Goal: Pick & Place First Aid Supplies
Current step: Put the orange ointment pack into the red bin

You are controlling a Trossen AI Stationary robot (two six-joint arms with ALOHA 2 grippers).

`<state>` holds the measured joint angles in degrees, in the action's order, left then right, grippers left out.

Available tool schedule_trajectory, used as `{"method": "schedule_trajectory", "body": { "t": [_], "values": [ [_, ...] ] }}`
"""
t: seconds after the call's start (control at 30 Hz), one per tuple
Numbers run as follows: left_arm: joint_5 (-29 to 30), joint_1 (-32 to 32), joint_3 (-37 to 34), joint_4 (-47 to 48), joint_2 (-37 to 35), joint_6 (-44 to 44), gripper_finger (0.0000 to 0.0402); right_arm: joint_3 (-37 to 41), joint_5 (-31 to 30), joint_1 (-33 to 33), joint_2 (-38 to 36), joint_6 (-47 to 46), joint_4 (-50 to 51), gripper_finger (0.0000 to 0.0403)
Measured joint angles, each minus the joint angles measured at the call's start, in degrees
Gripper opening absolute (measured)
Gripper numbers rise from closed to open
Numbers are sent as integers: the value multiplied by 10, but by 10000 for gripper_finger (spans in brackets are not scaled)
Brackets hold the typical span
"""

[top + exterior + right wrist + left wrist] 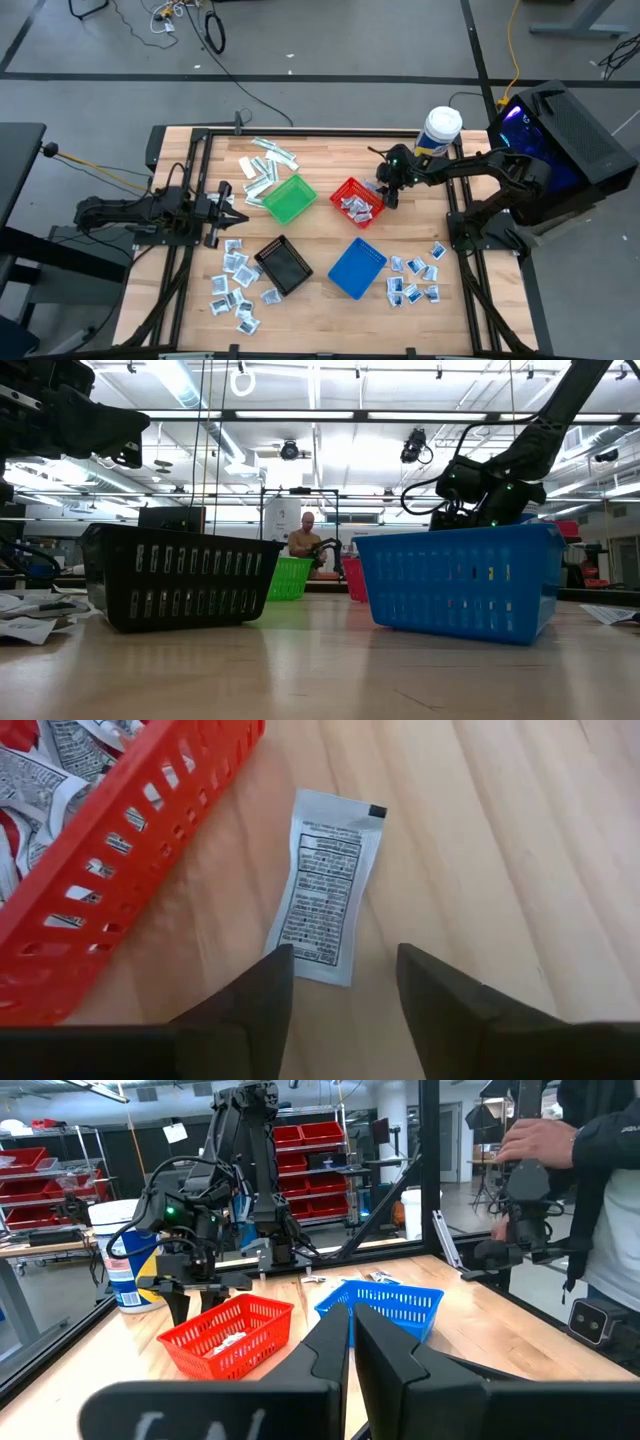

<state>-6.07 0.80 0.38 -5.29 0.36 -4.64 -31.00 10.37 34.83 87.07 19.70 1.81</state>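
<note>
My right gripper [342,982] hangs over the table [480,850] just beside the red basket [120,870], right of centre in the overhead frame. Its fingers stand partly apart with nothing between them, and one white sachet [325,885] lies flat on the wood just ahead of the fingertips, close to the basket's wall but outside it. More sachets [357,206] lie inside the red basket. Other packets [415,278] are scattered at lower right, more [235,285] at lower left and narrow strips [268,160] at upper left. My left gripper [237,203] waits closed and empty at the left edge, near the green basket [289,198].
</note>
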Motion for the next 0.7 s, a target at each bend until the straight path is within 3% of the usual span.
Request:
{"method": "schedule_trajectory", "body": {
  "t": [0.4,0.7],
  "values": [
    [0,0,0,0,0,0,25,1,-7,0,0,-27,-6,52],
    [0,0,0,0,0,0,25,1,-7,0,0,-26,-8,15]
  ]
}}
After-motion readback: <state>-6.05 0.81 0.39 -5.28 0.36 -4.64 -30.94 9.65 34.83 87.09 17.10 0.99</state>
